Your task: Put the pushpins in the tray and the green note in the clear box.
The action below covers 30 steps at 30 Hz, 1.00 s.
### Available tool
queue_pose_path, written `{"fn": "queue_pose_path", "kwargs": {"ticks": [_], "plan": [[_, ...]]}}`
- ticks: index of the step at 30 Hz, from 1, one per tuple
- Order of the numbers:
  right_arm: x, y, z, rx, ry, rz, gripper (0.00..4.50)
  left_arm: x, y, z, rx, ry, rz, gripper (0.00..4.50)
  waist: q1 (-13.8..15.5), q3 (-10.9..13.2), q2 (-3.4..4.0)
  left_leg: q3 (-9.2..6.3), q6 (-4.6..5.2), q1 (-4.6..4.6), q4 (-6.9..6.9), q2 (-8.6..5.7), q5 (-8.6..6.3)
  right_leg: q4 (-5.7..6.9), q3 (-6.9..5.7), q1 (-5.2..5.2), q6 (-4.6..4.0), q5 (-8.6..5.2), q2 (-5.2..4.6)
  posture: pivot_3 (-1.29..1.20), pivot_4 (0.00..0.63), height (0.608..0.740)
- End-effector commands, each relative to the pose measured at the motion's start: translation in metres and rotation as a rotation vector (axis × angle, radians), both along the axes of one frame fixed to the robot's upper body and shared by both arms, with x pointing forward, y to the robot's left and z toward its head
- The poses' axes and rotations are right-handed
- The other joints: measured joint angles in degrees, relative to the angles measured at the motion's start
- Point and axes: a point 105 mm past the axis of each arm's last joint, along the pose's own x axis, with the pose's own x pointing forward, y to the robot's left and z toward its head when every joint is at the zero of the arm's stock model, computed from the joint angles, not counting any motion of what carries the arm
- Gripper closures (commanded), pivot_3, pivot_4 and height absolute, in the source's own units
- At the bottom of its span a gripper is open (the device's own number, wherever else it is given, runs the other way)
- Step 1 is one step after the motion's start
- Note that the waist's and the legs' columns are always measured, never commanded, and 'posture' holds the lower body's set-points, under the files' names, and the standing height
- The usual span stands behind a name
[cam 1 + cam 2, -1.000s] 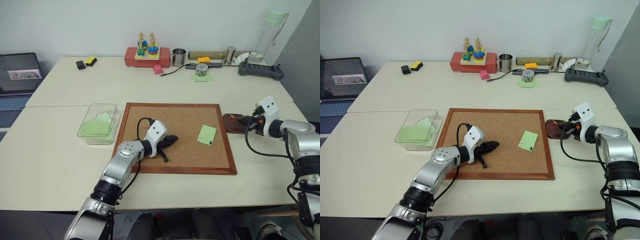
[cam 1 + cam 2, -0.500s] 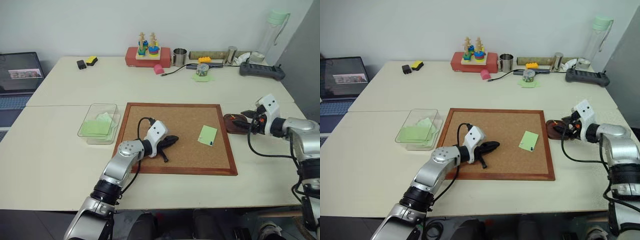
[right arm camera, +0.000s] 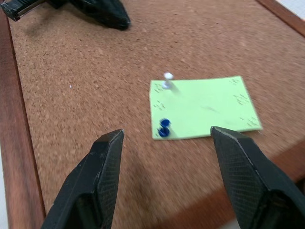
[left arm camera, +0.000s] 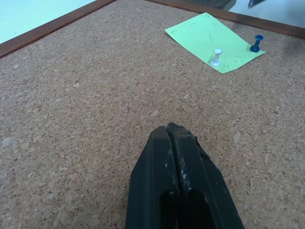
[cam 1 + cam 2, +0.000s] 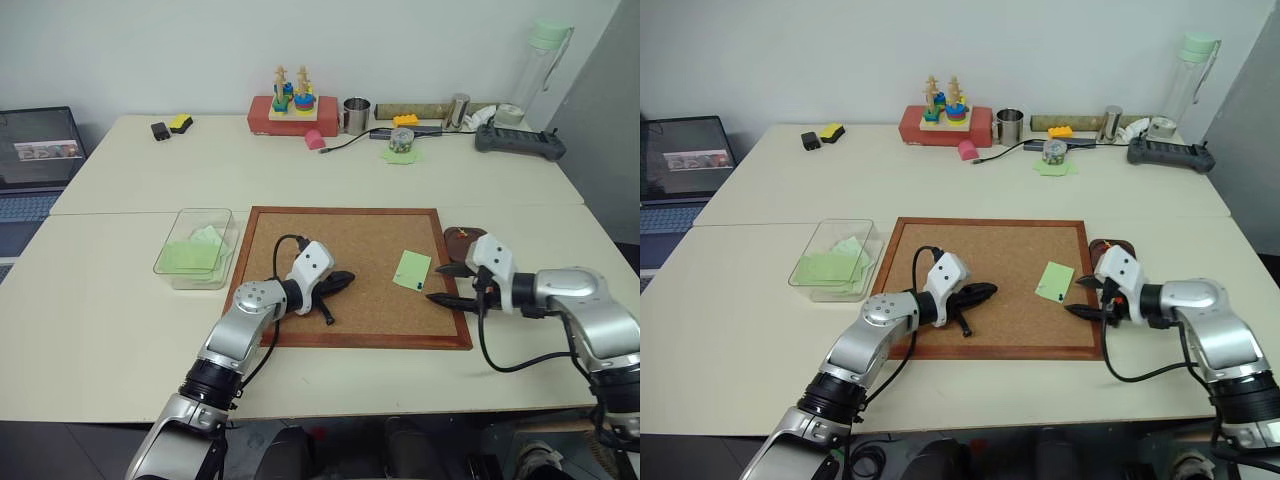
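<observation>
The cork board point(image 5: 350, 275) in its dark wooden frame lies under both grippers on the pale table point(image 5: 120, 290). The clear box point(image 5: 195, 245), holding crumpled green paper, sits on the table off the board's edge, to the outer side of the left gripper point(image 5: 345, 278). That gripper rests on the cork with its fingers pressed together and nothing between them, pointing toward the green note point(image 3: 202, 107). The note lies flat on the cork directly ahead of the right gripper point(image 3: 167, 143), whose fingers stand wide apart with nothing between them, over the board's frame. Two pushpins stand in the note: a white pin point(image 3: 167, 81) near one corner and a blue pin point(image 3: 163, 129) at the corner nearest the right gripper. The tray point(image 5: 462, 242) lies just behind the right gripper, partly hidden by it; its contents cannot be made out. No writing can be read on the note.
</observation>
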Motion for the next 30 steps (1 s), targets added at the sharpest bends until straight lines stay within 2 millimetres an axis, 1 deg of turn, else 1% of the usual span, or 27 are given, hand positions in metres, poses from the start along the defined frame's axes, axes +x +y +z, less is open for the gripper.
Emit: {"fn": "queue_pose_path", "kwargs": {"ticks": [1, 4, 5, 6, 8, 9, 15, 16, 17, 18, 30], "plan": [[0.009, 0.005, 0.003, -0.009, -0.049, 0.016, 1.46, -0.007, 0.007, -0.025, 0.060, 0.080, 0.010, 4.50, 0.0, 0.0, 0.00, -0.02, 0.00, 0.00, 0.00, 0.00, 0.00, 0.00, -0.01, 0.00, 0.00, 0.00, 0.00, 0.00, 0.150, 0.740], [0.012, 0.006, 0.000, -0.007, -0.047, 0.016, 1.46, -0.007, 0.008, -0.025, 0.059, 0.079, 0.012, 4.50, 0.0, 0.0, 0.00, -0.01, 0.00, 0.01, -0.01, 0.00, 0.00, -0.01, -0.01, 0.00, 0.00, 0.00, 0.00, 0.00, 0.150, 0.740], [0.012, 0.005, 0.000, -0.006, -0.046, 0.015, 1.82, -0.007, 0.008, -0.025, 0.059, 0.079, 0.013, 4.50, 0.0, 0.0, 0.00, -0.01, 0.00, 0.00, -0.01, 0.01, 0.00, -0.01, -0.02, 0.00, 0.00, 0.00, 0.00, 0.00, 0.150, 0.740], [0.013, 0.005, -0.001, -0.004, -0.045, 0.015, 1.94, -0.007, 0.008, -0.025, 0.059, 0.079, 0.014, 4.50, 0.0, 0.0, 0.00, -0.02, 0.00, 0.00, -0.01, 0.01, 0.00, -0.01, -0.02, 0.00, 0.00, 0.00, 0.00, 0.00, 0.150, 0.740], [0.013, 0.004, -0.001, -0.002, -0.045, 0.019, 2.47, -0.008, 0.008, -0.025, 0.059, 0.080, 0.016, 4.50, 0.0, 0.0, 0.00, -0.01, 0.00, 0.00, -0.01, 0.01, 0.00, -0.01, -0.02, 0.00, 0.00, 0.00, 0.00, 0.00, 0.150, 0.740], [0.012, 0.004, -0.001, 0.000, -0.043, 0.021, 2.63, -0.008, 0.008, -0.025, 0.060, 0.080, 0.016, 4.50, 0.0, 0.0, 0.00, -0.01, 0.00, 0.00, -0.01, 0.00, 0.00, -0.01, -0.02, 0.00, -0.01, 0.00, 0.00, 0.00, 0.150, 0.740], [0.009, 0.006, 0.000, 0.005, -0.032, 0.042, 3.95, -0.009, 0.009, -0.027, 0.061, 0.082, 0.020, 4.50, 0.0, 0.0, 0.00, -0.01, 0.00, 0.01, -0.02, 0.02, 0.00, 0.00, -0.01, 0.00, -0.01, 0.00, 0.01, 0.00, 0.150, 0.740], [0.009, 0.006, 0.000, 0.007, -0.032, 0.045, 4.08, -0.009, 0.009, -0.027, 0.062, 0.083, 0.020, 4.50, 0.0, 0.0, 0.00, 0.00, 0.00, 0.01, -0.02, 0.02, 0.00, 0.00, -0.01, 0.00, 0.00, 0.00, 0.01, 0.00, 0.150, 0.740], [0.009, 0.006, 0.001, 0.008, -0.032, 0.046, 4.40, -0.009, 0.009, -0.027, 0.062, 0.084, 0.020, 4.50, 0.0, 0.0, 0.00, 0.00, 0.00, 0.01, -0.01, 0.02, 0.00, 0.00, -0.01, 0.00, -0.01, 0.00, 0.01, 0.00, 0.150, 0.740], [0.009, 0.006, 0.001, 0.010, -0.033, 0.048, 4.46, -0.009, 0.009, -0.027, 0.062, 0.084, 0.020, 4.50, 0.0, 0.0, 0.00, 0.00, 0.00, 0.01, -0.02, 0.02, 0.00, 0.00, 0.00, 0.00, 0.00, 0.00, 0.01, 0.00, 0.150, 0.740], [0.005, 0.006, 0.018, 0.038, -0.030, 0.074, 4.46, -0.009, 0.010, -0.031, 0.068, 0.090, 0.023, 4.50, 0.1, 0.0, 0.00, -0.01, 0.00, 0.00, -0.02, 0.01, 0.00, -0.01, -0.01, 0.00, 0.00, 0.00, 0.00, 0.00, 0.150, 0.740]]}}
